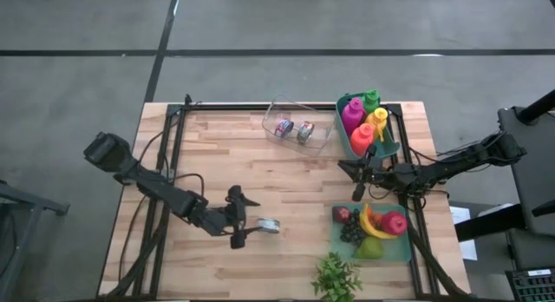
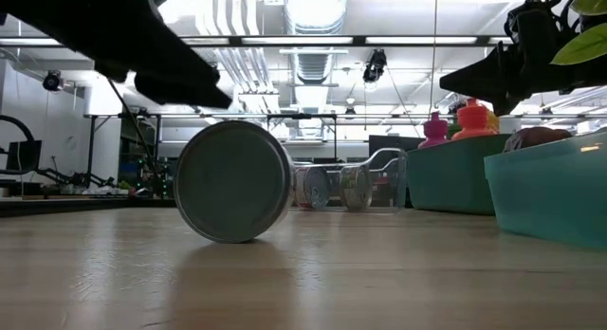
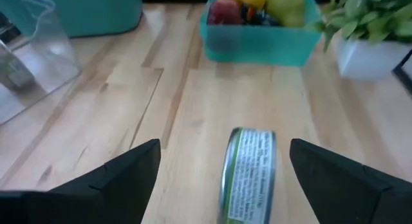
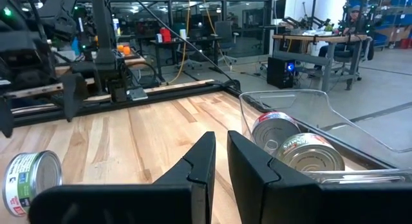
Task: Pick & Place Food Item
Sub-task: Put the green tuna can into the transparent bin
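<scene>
Between the spread left pincer (image 3: 222,179) and the fruit tray (image 3: 257,40), the can (image 3: 248,176) lies on bare table (image 3: 193,102).

A can (image 1: 268,226) lies on the table (image 1: 286,176) beyond the left hand's (image 1: 240,219) open fingers; two cans (image 1: 294,129) sit in the bin (image 1: 317,140) behind.

Both arms are dark, close to black, built of slim tubular links joined by thicker rounded joints. The left arm (image 1: 156,187) starts from a blocky, boxy base housing at the table's left edge, and thin black cables loop loosely beside it. The right arm (image 1: 451,166) shows similar cabling along its links. Each gripper's fingers (image 3: 112,179) are matte black, flat-faced and wedge-shaped (no markings or screws can be made out on them).
</scene>
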Motion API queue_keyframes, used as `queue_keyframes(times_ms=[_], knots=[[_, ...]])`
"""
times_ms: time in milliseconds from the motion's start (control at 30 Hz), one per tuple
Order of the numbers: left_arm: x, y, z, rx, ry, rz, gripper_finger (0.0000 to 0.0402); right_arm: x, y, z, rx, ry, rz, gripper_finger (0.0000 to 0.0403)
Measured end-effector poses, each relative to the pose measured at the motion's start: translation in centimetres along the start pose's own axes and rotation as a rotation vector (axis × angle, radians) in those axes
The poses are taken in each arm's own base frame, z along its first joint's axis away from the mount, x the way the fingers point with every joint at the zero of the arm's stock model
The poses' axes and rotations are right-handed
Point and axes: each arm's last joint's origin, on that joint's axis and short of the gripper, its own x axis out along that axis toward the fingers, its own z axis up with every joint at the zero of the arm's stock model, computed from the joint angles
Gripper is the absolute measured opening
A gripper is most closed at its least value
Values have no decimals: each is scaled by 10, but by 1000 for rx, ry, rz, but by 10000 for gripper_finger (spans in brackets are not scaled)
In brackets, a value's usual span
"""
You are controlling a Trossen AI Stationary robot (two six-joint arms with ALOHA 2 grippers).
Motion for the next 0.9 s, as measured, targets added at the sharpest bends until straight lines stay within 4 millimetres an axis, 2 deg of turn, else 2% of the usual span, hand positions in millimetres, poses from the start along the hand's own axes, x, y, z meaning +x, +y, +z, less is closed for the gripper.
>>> queue_keyframes(times_ms=[600,900], knots=[[28,3,-24,-14,112,-18,353,0,0,0,0,0,0,38],[49,14,-37,-72,168,0,343,0,0,0,0,0,0,38]])
